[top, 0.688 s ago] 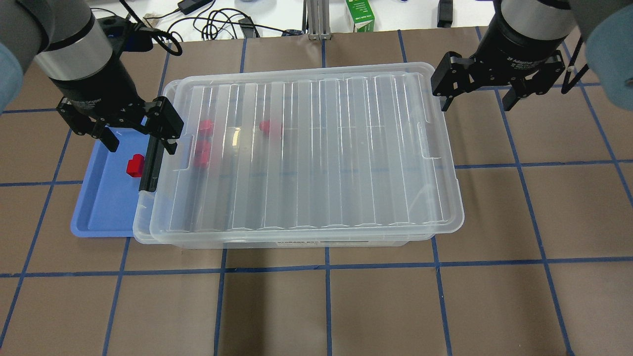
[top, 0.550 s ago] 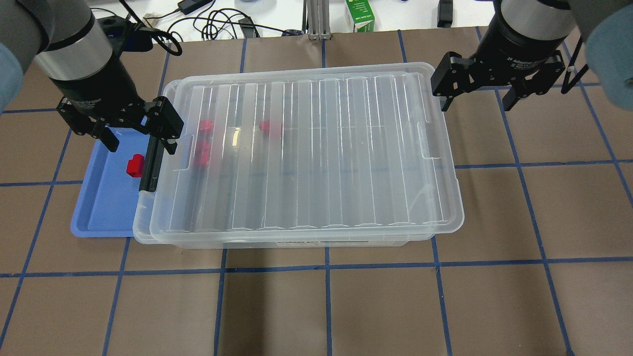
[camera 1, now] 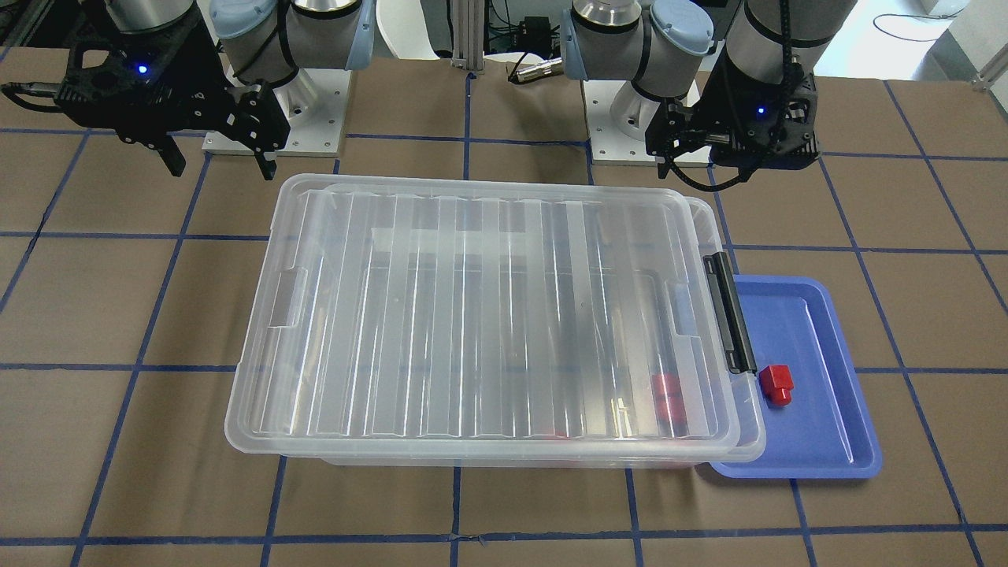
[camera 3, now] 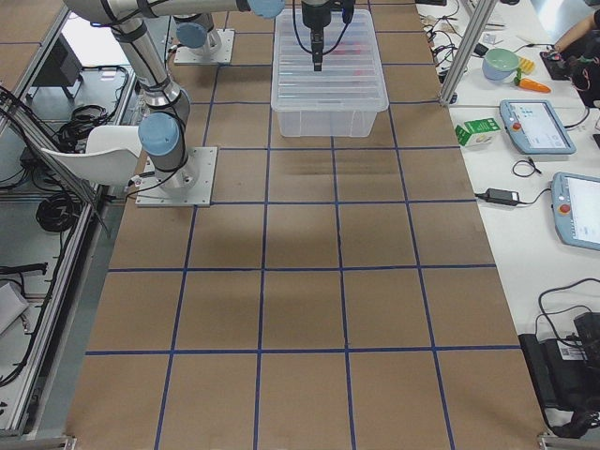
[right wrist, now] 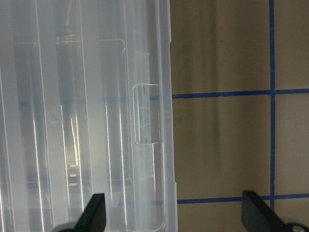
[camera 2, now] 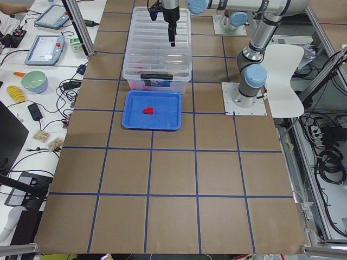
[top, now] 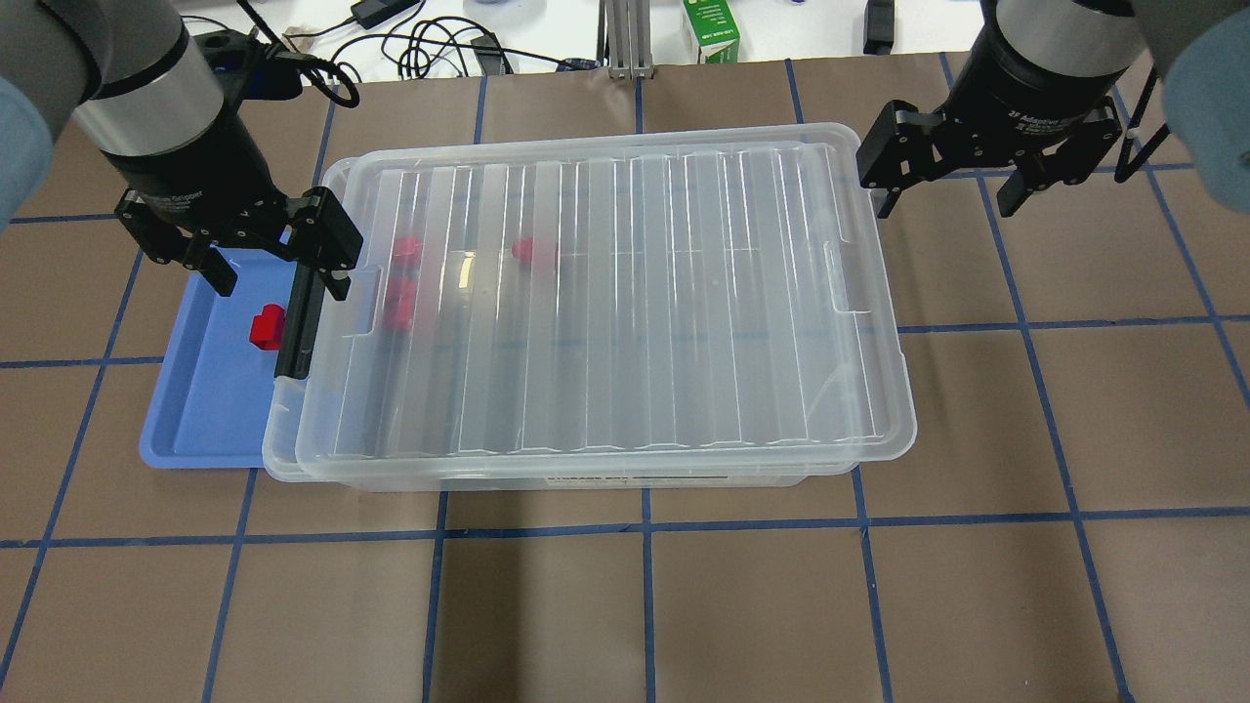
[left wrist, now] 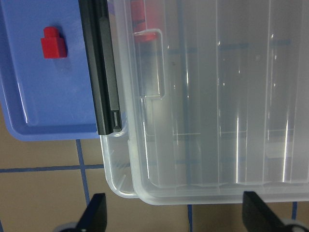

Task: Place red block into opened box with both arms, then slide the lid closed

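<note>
The clear box [top: 283,459] stands mid-table with the ridged lid [top: 625,293] lying on it. The lid sits slightly toward my right, so the black latch bar [top: 296,322] shows at the left end. Three red blocks show through the lid, one of them [top: 532,252] near the far side. Another red block [top: 266,327] [left wrist: 53,43] lies on the blue tray [top: 195,410]. My left gripper [top: 276,278] hangs open and empty above the latch end. My right gripper [top: 945,203] hovers open and empty off the lid's far right corner. The lid's end notch [right wrist: 145,113] appears in the right wrist view.
The blue tray [camera 1: 819,331] butts against the box's latch end. A green carton [top: 711,29] and cables [top: 430,44] lie beyond the table's back edge. Both arm bases [camera 1: 276,118] stand on the robot's side of the box. Brown table [top: 645,615] spreads in front.
The right gripper has hardly moved. The left gripper has barely moved. Box, lid and blocks are as before.
</note>
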`<state>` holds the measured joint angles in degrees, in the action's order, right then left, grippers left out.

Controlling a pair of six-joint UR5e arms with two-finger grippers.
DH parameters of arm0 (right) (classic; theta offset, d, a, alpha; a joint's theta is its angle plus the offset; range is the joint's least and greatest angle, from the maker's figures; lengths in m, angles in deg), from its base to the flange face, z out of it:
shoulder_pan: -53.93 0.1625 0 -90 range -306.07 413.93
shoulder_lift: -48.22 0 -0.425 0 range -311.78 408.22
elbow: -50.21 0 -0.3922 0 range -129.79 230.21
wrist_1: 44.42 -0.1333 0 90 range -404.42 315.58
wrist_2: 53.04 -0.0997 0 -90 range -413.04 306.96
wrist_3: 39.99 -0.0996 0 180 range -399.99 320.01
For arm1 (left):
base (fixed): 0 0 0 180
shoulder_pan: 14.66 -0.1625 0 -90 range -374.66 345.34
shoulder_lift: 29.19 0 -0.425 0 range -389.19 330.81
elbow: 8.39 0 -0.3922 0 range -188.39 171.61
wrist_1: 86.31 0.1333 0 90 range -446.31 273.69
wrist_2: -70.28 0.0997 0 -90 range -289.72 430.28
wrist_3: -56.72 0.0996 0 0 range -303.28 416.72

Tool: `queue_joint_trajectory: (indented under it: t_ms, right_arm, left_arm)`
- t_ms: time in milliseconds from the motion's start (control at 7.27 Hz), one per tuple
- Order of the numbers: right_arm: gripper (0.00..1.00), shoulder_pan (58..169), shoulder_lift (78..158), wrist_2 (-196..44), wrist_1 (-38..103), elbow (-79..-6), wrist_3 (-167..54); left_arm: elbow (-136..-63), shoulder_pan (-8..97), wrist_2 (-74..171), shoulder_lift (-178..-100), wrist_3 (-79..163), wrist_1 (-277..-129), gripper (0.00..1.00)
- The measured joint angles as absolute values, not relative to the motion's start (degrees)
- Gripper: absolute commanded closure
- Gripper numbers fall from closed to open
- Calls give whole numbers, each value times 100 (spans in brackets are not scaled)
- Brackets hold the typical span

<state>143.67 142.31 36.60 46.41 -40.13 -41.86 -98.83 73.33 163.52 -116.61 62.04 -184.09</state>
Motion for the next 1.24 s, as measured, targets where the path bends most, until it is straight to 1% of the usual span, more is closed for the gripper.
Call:
queue_joint_trajectory:
  t_ms: [275,550,826,1239]
  right_arm:
    - [0,14270,14069,3634,4807,-4190,-4103]
    - [0,14240,13542,3632,5548,-4523,-3971]
    - [0,14233,13125,3688,6269,-4843,-3745]
    - [0,14227,12952,3965,6857,-5194,-3422]
  left_arm:
    - [-9882,7274,16332,-11681,6212,-18389,0]
    - [-9879,7071,16350,-11783,6364,-18188,0]
    - [-9882,6642,16350,-12016,6934,-17818,0]
    - [-9894,5790,16345,-12290,7974,-17476,0]
